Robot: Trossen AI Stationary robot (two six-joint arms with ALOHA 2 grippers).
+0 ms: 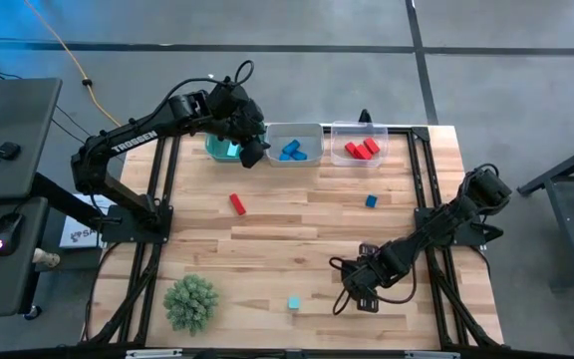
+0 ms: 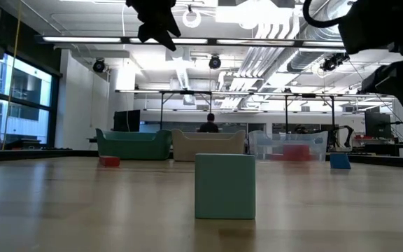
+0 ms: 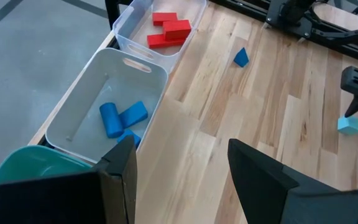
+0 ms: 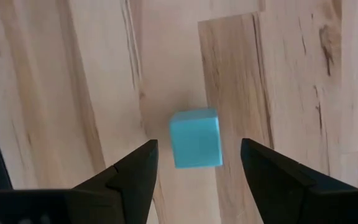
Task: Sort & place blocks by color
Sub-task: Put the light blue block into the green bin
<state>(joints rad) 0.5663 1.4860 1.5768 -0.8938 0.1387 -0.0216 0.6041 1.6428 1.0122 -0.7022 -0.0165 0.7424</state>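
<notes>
A light teal cube (image 1: 293, 302) sits flat on the table near its near edge. My right gripper (image 1: 348, 296) hangs open just to the cube's right. In the right wrist view the cube (image 4: 196, 138) lies ahead of the open right gripper (image 4: 197, 163), level with the gap and untouched. A red block (image 1: 237, 203) and a blue block (image 1: 371, 201) lie loose mid-table. My left gripper (image 1: 252, 150) is open and raised over the far edge, between the teal bin (image 1: 219, 149) and the bin holding blue blocks (image 1: 295, 146). Red blocks (image 1: 361, 149) lie in the third bin.
Three bins stand in a row along the far edge: teal (image 3: 23, 167), grey-white with blue blocks (image 3: 98, 93), clear with red blocks (image 3: 166, 28). A green spiky plant ball (image 1: 191, 301) sits at the near left. Bare wood lies between the loose blocks.
</notes>
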